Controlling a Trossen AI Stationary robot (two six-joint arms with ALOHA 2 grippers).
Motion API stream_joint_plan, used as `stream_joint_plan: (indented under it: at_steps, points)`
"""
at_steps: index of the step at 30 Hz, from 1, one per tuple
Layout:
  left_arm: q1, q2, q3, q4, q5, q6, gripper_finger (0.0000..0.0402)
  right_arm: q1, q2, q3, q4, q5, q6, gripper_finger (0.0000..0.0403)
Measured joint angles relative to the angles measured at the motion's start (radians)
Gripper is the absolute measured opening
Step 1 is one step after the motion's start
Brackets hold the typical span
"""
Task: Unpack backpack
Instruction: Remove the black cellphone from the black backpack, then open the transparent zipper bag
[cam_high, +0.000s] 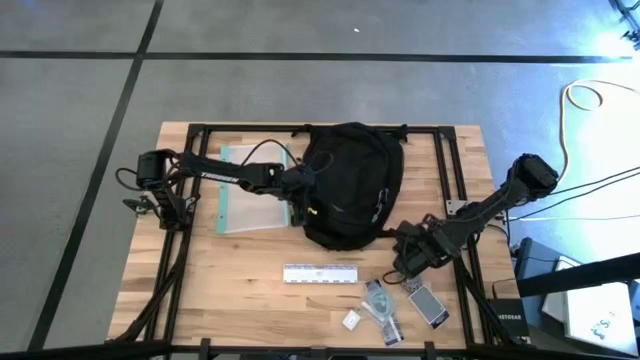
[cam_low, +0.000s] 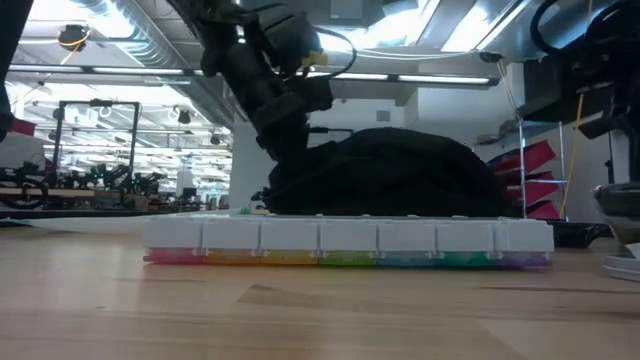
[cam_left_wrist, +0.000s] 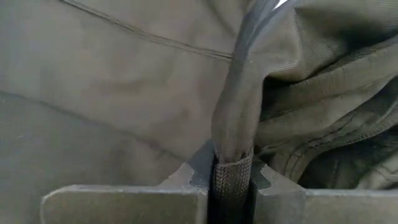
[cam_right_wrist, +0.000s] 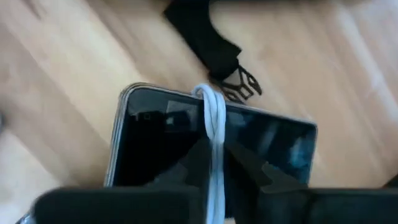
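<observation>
backpack (cam_high: 350, 180) lies at table's far centre | left gripper (cam_left_wrist: 232, 180) pinches its black strap (cam_left_wrist: 235, 124) | right gripper (cam_right_wrist: 214, 180) clamps a white cable (cam_right_wrist: 213, 124) over a phone (cam_right_wrist: 155, 146) near the front-right

Grey concrete floor (cam_high: 300, 30) crossed by black lines is surrounding the wooden table (cam_high: 250, 290). Ceiling lights (cam_low: 130, 70) are glowing over distant shelving (cam_low: 95, 140), and red bins (cam_low: 535, 165) are standing beyond.
</observation>
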Motion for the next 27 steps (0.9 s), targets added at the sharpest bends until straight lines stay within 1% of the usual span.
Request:
stream_joint_plan:
  at_steps: [3, 6, 11, 14, 16, 19, 20, 21, 24, 25, 26, 27]
  points:
    - [-0.005, 0.0, -0.039, 0.123, 0.051, -0.01, 0.0025, 0.0, 0.0, 0.0, -0.003, 0.035, 0.013, 0.0089]
    - [-0.015, 0.0, -0.06, 0.206, 0.084, -0.008, 0.0053, 0.0, 0.0, 0.0, -0.014, 0.04, 0.016, 0.0164]
    - [-0.04, 0.0, -0.06, 0.278, 0.089, 0.003, 0.0129, 0.0, 0.0, 0.016, -0.034, 0.066, 0.012, 0.0295]
    - [-0.054, 0.0, -0.06, 0.329, 0.09, 0.027, 0.0181, 0.0, 0.0, 0.049, -0.029, 0.141, 0.004, 0.0349]
    - [-0.059, 0.0, -0.06, 0.353, 0.09, 0.039, 0.0215, 0.0, 0.0, 0.077, -0.006, 0.219, -0.004, 0.0371]
    - [-0.06, 0.0, -0.06, 0.385, 0.108, 0.05, 0.0261, 0.0, 0.0, 0.103, 0.088, 0.372, -0.038, 0.0388]
    - [-0.063, 0.0, -0.06, 0.399, 0.135, 0.056, 0.0273, 0.0, 0.0, 0.105, 0.144, 0.417, -0.069, 0.0392]
    - [-0.064, 0.0, -0.06, 0.413, 0.183, 0.062, 0.0283, 0.0, 0.0, 0.106, 0.205, 0.457, -0.11, 0.0393]
    - [-0.088, 0.0, -0.06, 0.446, 0.408, 0.123, 0.0294, 0.0, 0.003, 0.106, 0.387, 0.554, -0.236, 0.0394]
    - [-0.104, 0.0, -0.06, 0.454, 0.448, 0.138, 0.0295, 0.0, 0.008, 0.106, 0.445, 0.573, -0.278, 0.0393]
    - [-0.122, 0.0, -0.06, 0.457, 0.455, 0.141, 0.0295, 0.0, 0.015, 0.106, 0.496, 0.582, -0.318, 0.0392]
    - [-0.143, 0.0, -0.06, 0.455, 0.435, 0.14, 0.0294, 0.0, 0.024, 0.106, 0.547, 0.584, -0.359, 0.0391]
